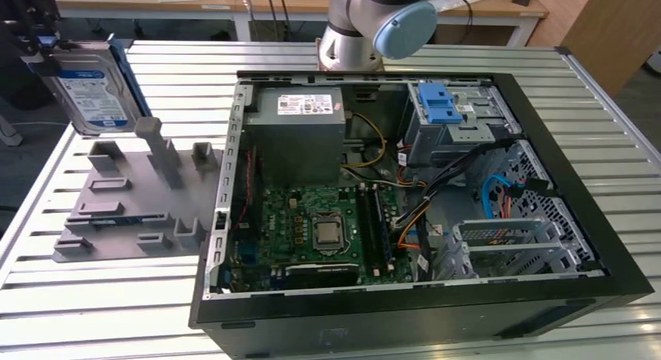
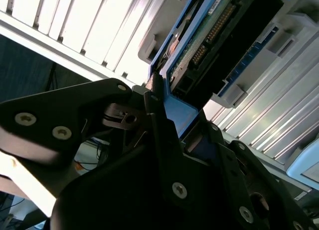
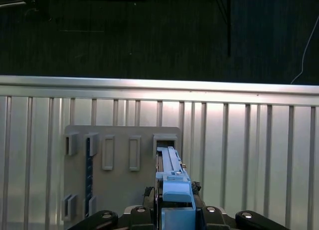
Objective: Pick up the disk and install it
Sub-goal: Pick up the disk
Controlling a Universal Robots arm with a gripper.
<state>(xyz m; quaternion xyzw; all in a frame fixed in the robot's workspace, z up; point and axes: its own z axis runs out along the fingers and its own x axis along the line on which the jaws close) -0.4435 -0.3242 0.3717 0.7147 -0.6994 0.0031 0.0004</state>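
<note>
clamping the disk point(image 1: 91, 93) edgewise is the claw point(image 3: 173, 192).

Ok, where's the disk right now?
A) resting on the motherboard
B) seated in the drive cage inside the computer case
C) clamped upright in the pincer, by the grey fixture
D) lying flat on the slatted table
C: the disk stands upright by the grey fixture, outside the computer case, and the first wrist view shows the pincer closed on its blue frame.
</note>
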